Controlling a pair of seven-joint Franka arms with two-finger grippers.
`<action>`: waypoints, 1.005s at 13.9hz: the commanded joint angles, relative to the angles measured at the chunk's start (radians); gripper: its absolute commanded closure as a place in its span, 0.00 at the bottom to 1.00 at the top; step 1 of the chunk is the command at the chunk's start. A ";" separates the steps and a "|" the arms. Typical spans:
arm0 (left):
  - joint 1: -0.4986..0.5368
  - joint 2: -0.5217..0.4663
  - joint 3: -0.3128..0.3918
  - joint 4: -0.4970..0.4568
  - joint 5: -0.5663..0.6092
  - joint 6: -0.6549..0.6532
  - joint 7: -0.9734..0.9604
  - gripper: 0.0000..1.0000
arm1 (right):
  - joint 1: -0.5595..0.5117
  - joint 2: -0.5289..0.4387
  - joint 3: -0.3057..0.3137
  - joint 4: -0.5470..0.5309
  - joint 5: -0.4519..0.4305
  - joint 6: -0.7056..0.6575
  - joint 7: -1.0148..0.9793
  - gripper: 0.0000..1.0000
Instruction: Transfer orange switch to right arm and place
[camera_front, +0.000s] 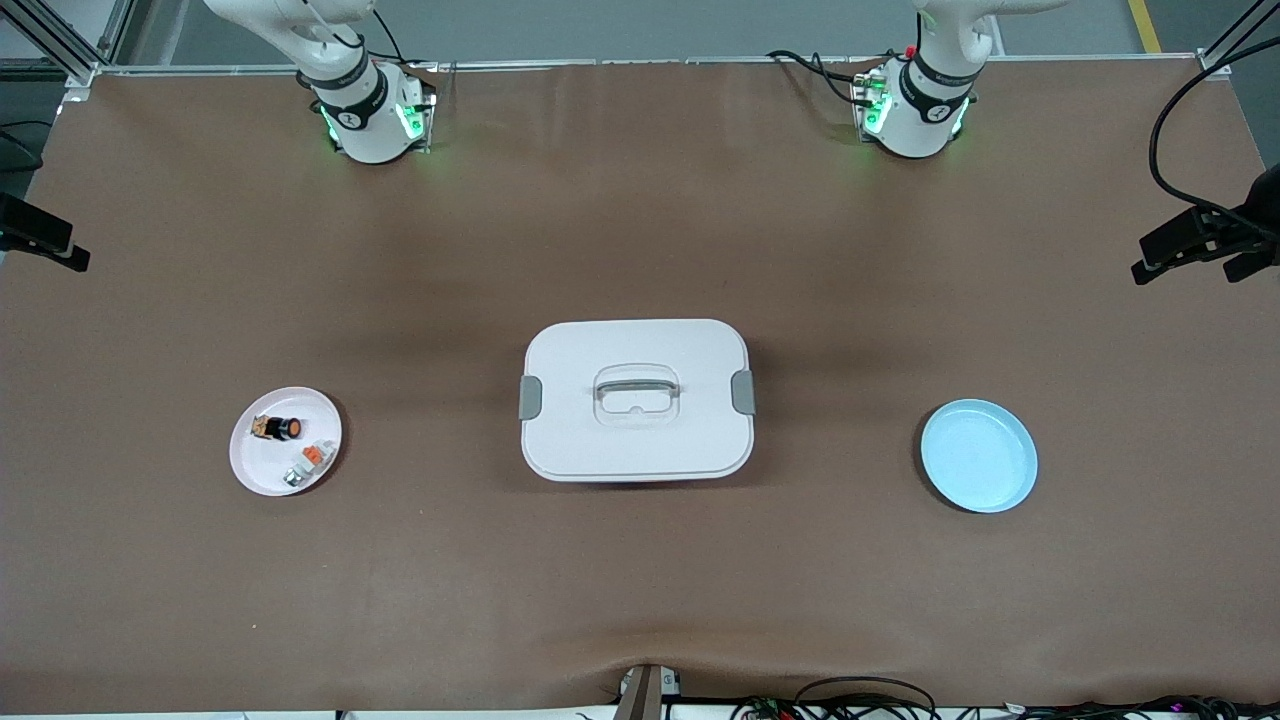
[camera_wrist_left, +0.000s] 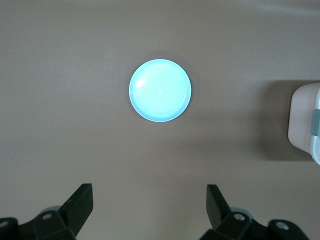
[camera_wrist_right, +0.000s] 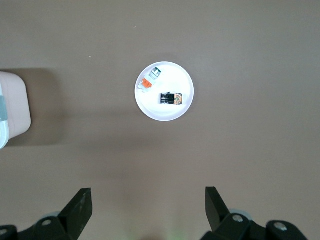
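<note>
The orange switch (camera_front: 280, 428) (camera_wrist_right: 171, 98) lies on its side on a small pale pink plate (camera_front: 258, 468) (camera_wrist_right: 160, 111) toward the right arm's end of the table. Beside it on that plate lies a white-grey block with an orange tab (camera_front: 310, 459) (camera_wrist_right: 150, 80). My right gripper (camera_wrist_right: 147, 192) hangs high over bare table near that plate, open and empty. My left gripper (camera_wrist_left: 148, 189) hangs high over bare table near a light blue plate (camera_front: 979, 455) (camera_wrist_left: 160, 90), also open and empty. Both grippers show in the front view, as do the arm bases.
A white lidded box (camera_front: 636, 400) (camera_wrist_left: 305, 122) (camera_wrist_right: 12, 110) with a handle and grey side latches stands mid-table between the two plates. My black grippers hang over both table ends. Cables (camera_front: 860, 695) lie along the edge nearest the front camera.
</note>
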 joint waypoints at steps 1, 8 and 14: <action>-0.003 -0.001 -0.003 0.009 0.007 -0.015 -0.013 0.00 | 0.016 -0.008 -0.043 -0.008 0.027 -0.009 0.024 0.00; 0.001 -0.001 -0.003 0.009 0.007 -0.015 -0.013 0.00 | -0.060 -0.033 0.058 -0.051 0.028 -0.009 0.013 0.00; 0.001 0.003 -0.003 0.011 0.007 -0.013 -0.013 0.00 | -0.074 -0.068 0.073 -0.108 0.021 0.001 0.009 0.00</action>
